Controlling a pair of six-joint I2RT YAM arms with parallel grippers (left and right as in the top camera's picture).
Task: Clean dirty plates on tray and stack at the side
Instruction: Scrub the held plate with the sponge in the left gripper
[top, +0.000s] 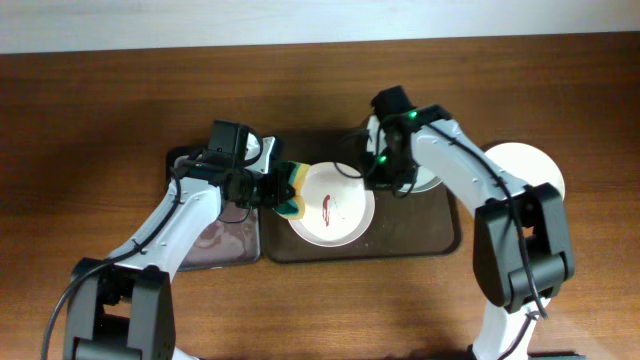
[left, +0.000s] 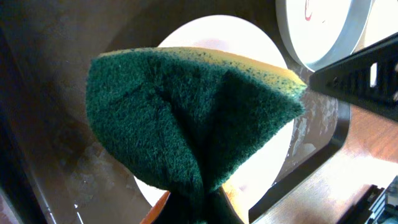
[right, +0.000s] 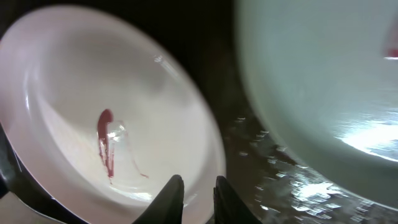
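A white plate with a red smear (top: 330, 205) lies in the middle of the dark brown tray (top: 440, 240). My left gripper (top: 272, 190) is shut on a green and yellow sponge (top: 291, 192) at this plate's left rim; in the left wrist view the sponge (left: 186, 124) covers most of the plate (left: 249, 43). My right gripper (top: 374, 177) is just above the plate's right rim, fingers (right: 194, 194) close together. A second smeared plate (top: 428, 180) lies on the tray under my right arm. A plain white plate (top: 530, 168) sits on the table to the right.
A grey metal pan (top: 215, 245) stands left of the tray, under my left arm. The second plate (right: 323, 93) lies close on the right of my right fingers. The table's far edge runs along the top.
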